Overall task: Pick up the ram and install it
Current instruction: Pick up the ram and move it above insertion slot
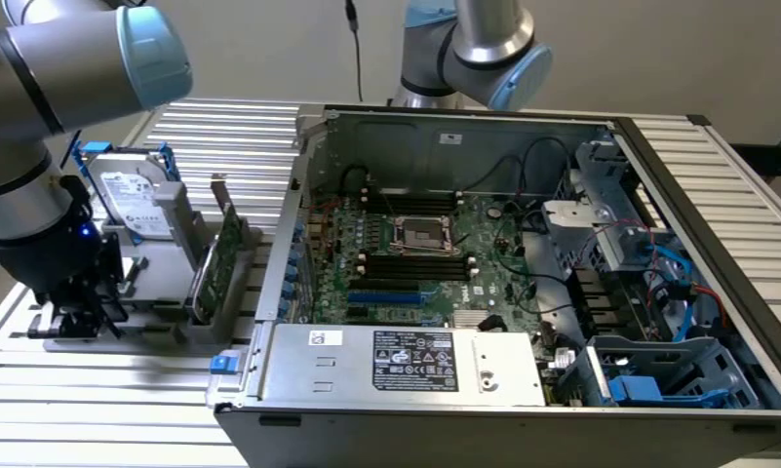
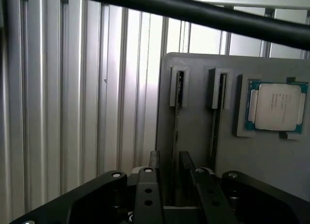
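Note:
A ram (image 2: 177, 118) stands on edge in a slot of the grey holder (image 2: 193, 137), seen as a thin dark strip. A second thin stick (image 2: 216, 120) stands in the neighbouring slot. My gripper (image 2: 169, 167) is open just above the first ram, one black finger (image 2: 154, 161) on each side of it, apart from it. In the exterior view the gripper (image 1: 85, 314) hangs low over the holder (image 1: 156, 331), at that view's left, beside the open computer case (image 1: 305, 195). Black memory slots (image 1: 416, 263) lie on the motherboard inside the case.
A processor chip (image 2: 275, 106) rests in a recess of the holder near the sticks. A silver hard drive with blue rails (image 1: 136, 203) and a green expansion card (image 1: 221, 255) stand upright between my arm and the case. A second robot arm (image 1: 475, 49) rises behind the case.

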`<state>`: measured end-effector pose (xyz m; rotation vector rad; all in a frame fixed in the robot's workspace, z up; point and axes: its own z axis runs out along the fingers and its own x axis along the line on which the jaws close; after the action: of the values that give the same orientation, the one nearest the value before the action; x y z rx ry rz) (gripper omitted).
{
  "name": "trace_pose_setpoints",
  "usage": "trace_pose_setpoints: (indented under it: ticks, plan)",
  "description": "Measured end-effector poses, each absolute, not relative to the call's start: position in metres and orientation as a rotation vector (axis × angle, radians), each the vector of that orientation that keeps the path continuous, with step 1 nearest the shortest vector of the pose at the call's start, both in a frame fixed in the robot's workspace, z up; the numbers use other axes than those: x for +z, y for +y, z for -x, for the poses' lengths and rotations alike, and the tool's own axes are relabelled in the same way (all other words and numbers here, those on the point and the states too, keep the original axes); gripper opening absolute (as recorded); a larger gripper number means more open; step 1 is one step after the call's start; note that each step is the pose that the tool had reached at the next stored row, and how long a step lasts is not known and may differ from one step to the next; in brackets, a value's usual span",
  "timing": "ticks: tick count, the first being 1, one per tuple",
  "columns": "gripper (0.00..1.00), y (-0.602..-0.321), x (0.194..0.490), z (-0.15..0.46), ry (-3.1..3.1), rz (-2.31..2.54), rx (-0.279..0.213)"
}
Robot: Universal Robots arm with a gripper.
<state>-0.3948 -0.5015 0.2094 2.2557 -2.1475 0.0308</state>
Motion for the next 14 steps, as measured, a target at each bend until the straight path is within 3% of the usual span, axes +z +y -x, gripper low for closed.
trace_pose_setpoints:
  ticks: [14]
  plan:
    - [0.31,-0.5024,0.1997,0.3955,-2.160,-2.269,0.004]
